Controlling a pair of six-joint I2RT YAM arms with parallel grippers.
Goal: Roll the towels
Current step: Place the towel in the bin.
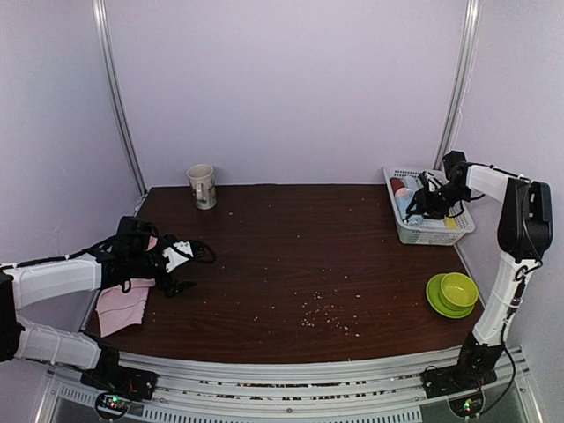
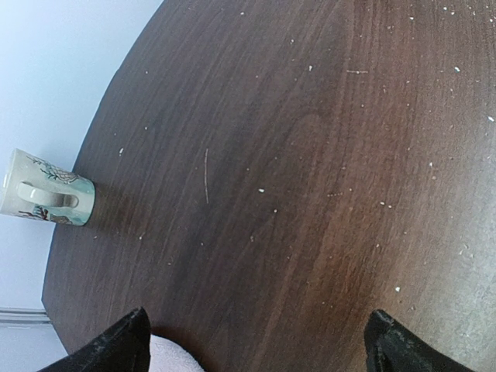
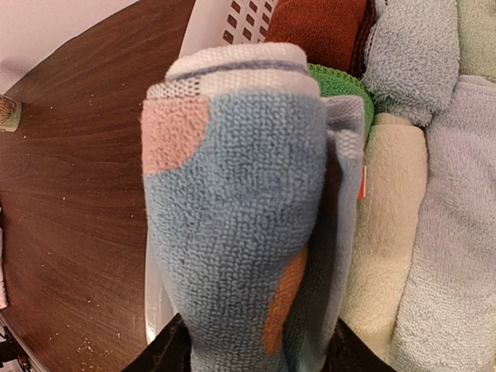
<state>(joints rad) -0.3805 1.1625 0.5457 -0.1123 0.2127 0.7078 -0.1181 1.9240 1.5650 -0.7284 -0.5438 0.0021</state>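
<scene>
— Where are our towels?

— The pink towel [image 1: 123, 304] lies flat at the near left corner of the table [image 1: 291, 256], partly under our left arm. The blue towel [image 3: 240, 225], with its orange patches, is rolled up and lies lengthwise at the side of the basket [image 1: 430, 231] nearest the table's middle. That basket sits at the far right corner.

— What are our claws doing?

— The left claw [image 2: 257, 318] hangs over bare wood just past the pink towel, its jaws spread wide with nothing between them. A pale corner of that towel shows beside one finger [image 2: 116, 349]. The right claw [image 3: 260, 349] reaches down into the basket, with a dark finger [image 3: 167, 349] on each side of the blue roll.

— Is it gripping the roll?

— We cannot tell. The fingers sit close against the cloth, but only their tips show at the bottom of the wrist view.

— What crowds the roll?

— Other rolled cloths pack the basket. A green towel [image 3: 337, 85] is right behind the roll and a rust towel [image 3: 318, 27] lies beyond that. A cream towel [image 3: 387, 232] presses against its side, and a grey towel [image 3: 411, 54] lies further in. The white slatted wall is on the roll's other side.

— Anything else on the table?

— A patterned mug [image 1: 202, 186] stands at the far left edge, well apart from both claws. A green bowl [image 1: 459, 288] rests on a green plate [image 1: 437, 302] near the right arm. Crumbs [image 1: 322, 317] are scattered across the middle.
</scene>
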